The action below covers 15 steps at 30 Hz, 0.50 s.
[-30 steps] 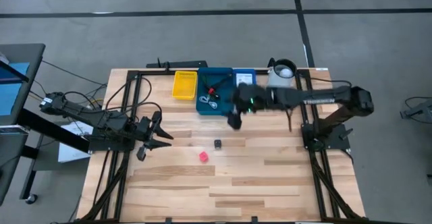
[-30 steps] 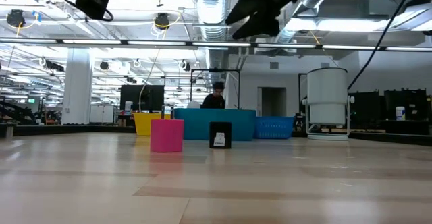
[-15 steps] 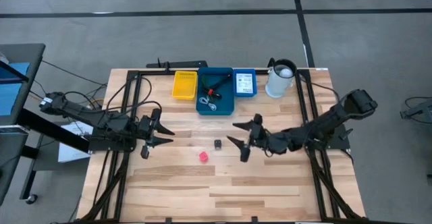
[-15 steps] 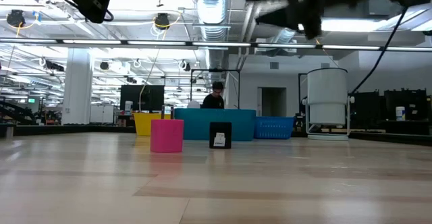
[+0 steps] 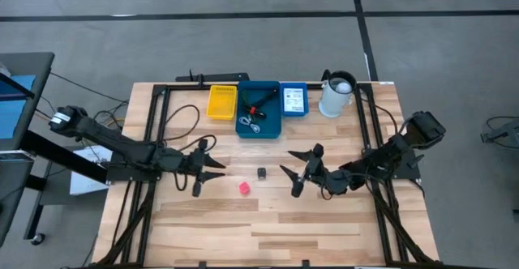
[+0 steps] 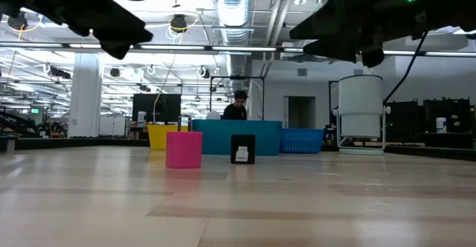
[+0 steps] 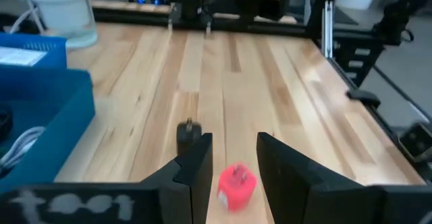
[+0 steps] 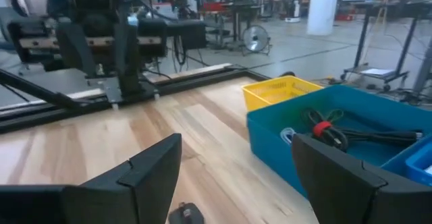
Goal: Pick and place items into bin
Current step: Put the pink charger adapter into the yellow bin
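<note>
The cube [image 5: 243, 187] was pink-red, the small block [image 5: 262, 172] black, the bins teal [image 5: 273, 129], yellow [image 5: 221, 102] and blue [image 5: 293, 112]; the tabletop [image 5: 324, 228] pale striped wood.

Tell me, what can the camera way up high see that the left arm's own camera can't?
Only the high view shows both whole arms, the right pincer and the yellow bin.

Only the left wrist view looks out between the left pincer and its open fingers, with the pink cube right ahead of the gap.

Both show the pink cube, the small black block, the white jug, the big blue bin and the wooden table.
</note>
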{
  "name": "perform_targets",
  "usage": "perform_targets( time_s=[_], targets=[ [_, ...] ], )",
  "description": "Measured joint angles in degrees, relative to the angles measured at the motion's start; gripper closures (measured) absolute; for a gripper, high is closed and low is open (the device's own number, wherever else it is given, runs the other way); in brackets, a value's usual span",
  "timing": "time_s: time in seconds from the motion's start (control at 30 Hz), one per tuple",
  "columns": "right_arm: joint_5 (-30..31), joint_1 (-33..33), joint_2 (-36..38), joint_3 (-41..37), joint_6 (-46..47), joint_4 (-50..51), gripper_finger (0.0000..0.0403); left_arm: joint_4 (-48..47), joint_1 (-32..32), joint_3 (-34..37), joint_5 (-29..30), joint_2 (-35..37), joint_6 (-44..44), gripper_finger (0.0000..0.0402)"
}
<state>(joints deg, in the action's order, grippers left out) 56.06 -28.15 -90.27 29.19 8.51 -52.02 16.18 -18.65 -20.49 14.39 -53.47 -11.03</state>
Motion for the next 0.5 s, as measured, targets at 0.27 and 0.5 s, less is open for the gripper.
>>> perform_targets(
  time_s=[0.27,0.5],
  targets=[
    [6.3,-1.8,0.3,0.0,-1.9,-0.3,0.0127,13.8,-0.7,0.0,5.4,-13.0,-6.5,0.0297],
    [13.2,-4.5,2.5,0.0,-8.8,-0.3,0.0127,24.7,-5.0,0.0,8.7,-23.0,-10.0,0.0297]
  ],
)
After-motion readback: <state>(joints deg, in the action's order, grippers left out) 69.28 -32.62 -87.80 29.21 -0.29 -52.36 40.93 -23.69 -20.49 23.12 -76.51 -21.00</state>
